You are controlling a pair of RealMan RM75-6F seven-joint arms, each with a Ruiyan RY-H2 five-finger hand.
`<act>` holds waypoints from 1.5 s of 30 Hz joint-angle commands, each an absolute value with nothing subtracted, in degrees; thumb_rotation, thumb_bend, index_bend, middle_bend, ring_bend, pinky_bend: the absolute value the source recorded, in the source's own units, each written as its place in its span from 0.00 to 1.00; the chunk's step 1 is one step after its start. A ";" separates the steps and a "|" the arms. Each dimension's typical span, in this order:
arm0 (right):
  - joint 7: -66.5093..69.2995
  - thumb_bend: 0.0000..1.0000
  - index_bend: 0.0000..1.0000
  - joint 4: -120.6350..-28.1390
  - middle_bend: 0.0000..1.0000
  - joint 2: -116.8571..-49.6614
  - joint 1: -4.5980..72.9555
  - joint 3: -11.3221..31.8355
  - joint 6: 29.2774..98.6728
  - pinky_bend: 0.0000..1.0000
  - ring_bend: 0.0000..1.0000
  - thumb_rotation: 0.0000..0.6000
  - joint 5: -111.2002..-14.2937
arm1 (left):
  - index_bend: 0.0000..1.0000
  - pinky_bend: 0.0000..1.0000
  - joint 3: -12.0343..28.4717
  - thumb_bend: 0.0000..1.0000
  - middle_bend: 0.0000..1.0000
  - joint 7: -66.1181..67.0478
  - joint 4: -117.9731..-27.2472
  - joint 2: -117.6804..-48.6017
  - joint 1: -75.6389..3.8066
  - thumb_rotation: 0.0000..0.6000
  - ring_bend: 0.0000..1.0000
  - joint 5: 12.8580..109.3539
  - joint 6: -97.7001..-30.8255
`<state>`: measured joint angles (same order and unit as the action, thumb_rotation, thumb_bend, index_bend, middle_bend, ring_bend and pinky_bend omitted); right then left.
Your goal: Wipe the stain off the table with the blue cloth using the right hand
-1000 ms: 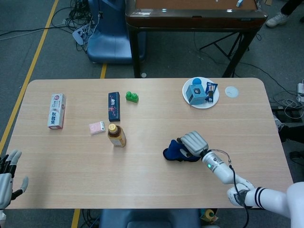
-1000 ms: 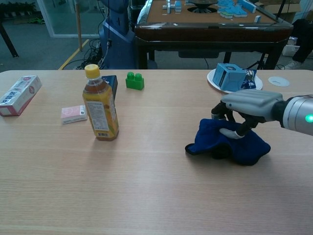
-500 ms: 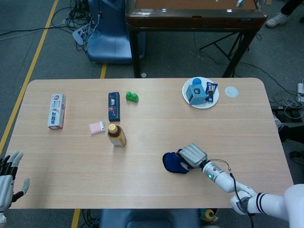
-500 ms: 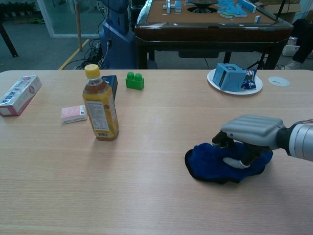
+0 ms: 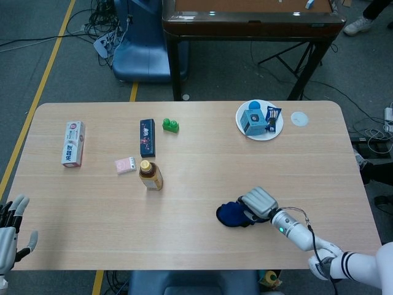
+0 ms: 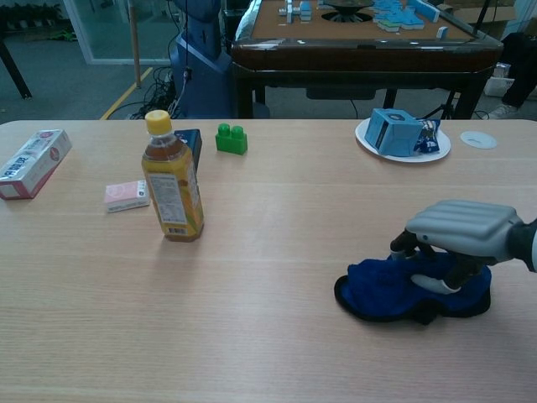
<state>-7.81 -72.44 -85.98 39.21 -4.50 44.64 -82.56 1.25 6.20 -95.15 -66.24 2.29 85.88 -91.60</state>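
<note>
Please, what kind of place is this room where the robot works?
Probably a lab or workshop floor, not a home: yellow floor tape, loose cables on grey flooring, and a wooden table set with assorted test items such as a tea bottle and toothpaste box.

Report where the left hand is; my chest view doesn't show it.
Observer: The head view shows the left hand off the table's near left corner, fingers apart, holding nothing.
Operator: Check the arm behind the right hand.
Observer: A green light shows on the forearm behind the right hand, which presses on the blue cloth.
Operator: Look behind the blue box on the plate.
Observer: A rounded blue thing sits on the plate behind the blue box.
</note>
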 commanded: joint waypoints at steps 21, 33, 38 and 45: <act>-9.24 0.65 0.70 -72.85 0.59 -87.55 39.54 -3.18 43.05 0.81 0.56 1.00 -81.81 | 0.00 0.00 1.22 0.38 0.00 5.16 -95.12 -66.12 2.25 1.00 0.00 85.91 -91.05; -7.58 0.65 0.71 -80.23 0.59 -85.67 39.44 -6.32 44.99 0.81 0.57 1.00 -88.23 | 0.00 0.00 1.39 0.38 0.00 5.49 -95.74 -65.75 1.90 1.00 0.00 85.86 -90.61; -8.88 0.65 0.71 -76.47 0.59 -86.72 39.57 -5.73 43.20 0.81 0.57 1.00 -86.11 | 0.00 0.00 1.41 0.38 0.00 5.61 -95.77 -65.74 1.92 1.00 0.00 85.69 -90.56; -10.84 0.65 0.71 -70.65 0.59 -88.24 39.49 -3.92 41.61 0.81 0.57 1.00 -82.20 | 0.00 0.00 1.46 0.38 0.00 5.67 -95.75 -65.77 1.91 1.00 0.00 85.69 -90.63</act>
<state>-10.18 -71.67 -87.81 39.53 -4.55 41.91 -83.09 1.45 5.66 -95.74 -65.78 1.91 85.70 -90.63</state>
